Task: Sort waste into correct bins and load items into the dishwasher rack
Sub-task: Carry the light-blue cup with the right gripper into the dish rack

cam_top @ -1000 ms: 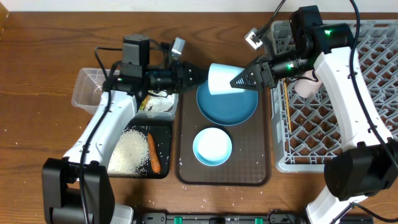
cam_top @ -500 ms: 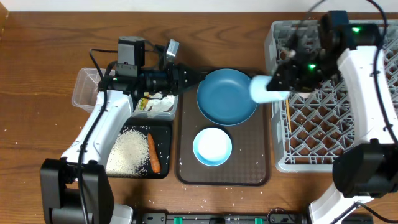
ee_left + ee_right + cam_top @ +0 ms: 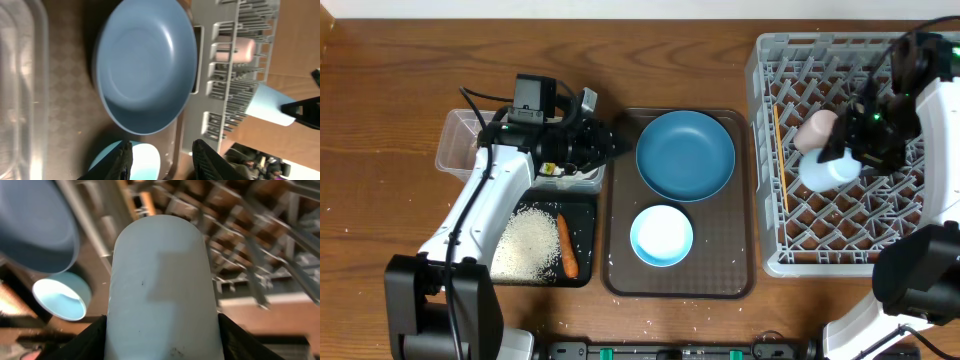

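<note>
Right gripper (image 3: 162, 341) is clamped on the light blue cup (image 3: 825, 170), fingers on either side of its wall. The cup hangs tilted over the left part of the dishwasher rack (image 3: 766, 215), just beside the pink cup (image 3: 814, 130), which sits in the rack. The wooden chopsticks (image 3: 780, 160) lie along the rack's left edge, close by.

Step in hand, as I judge it: seat the cup in the rack.
- Tip it mouth-down before lowering.
- Pick a free cell next to the pink cup, without nudging it.
- Keep clear of the chopsticks.
- Release only once the rim rests between pegs.

Left gripper (image 3: 162, 159) has its fingers apart and holds nothing. It sits by the clear tub (image 3: 455, 150). The blue plate (image 3: 685, 155) and the white bowl (image 3: 661, 236) wait on the brown serving tray (image 3: 745, 250).
</note>
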Controlling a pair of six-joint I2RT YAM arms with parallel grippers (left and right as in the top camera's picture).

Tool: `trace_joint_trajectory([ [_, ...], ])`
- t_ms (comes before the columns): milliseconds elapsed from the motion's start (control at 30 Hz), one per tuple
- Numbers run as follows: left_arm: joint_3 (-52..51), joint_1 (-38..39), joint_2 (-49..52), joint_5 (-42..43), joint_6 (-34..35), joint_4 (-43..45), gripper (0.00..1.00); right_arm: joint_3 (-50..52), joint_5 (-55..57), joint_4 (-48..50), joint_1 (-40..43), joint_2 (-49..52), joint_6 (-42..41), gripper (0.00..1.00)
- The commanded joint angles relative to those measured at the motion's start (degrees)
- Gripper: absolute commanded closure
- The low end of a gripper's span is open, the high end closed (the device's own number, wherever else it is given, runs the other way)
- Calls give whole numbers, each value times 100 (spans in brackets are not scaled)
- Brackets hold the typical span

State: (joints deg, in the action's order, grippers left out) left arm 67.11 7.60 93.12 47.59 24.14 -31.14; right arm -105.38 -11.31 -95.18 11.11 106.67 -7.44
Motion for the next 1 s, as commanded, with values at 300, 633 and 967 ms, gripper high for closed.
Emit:
trace_joint_trajectory([
  [300,-42,-13,22,-225,-273,-98,59,-57,1217,-44,114,-39,-859,86],
  [633,-42,-13,22,-227,-273,-96,59,11,1187,140,13,-39,-861,87],
  [967,-42,-13,22,-227,-273,-96,59,466,1025,466,-275,-39,-863,87],
])
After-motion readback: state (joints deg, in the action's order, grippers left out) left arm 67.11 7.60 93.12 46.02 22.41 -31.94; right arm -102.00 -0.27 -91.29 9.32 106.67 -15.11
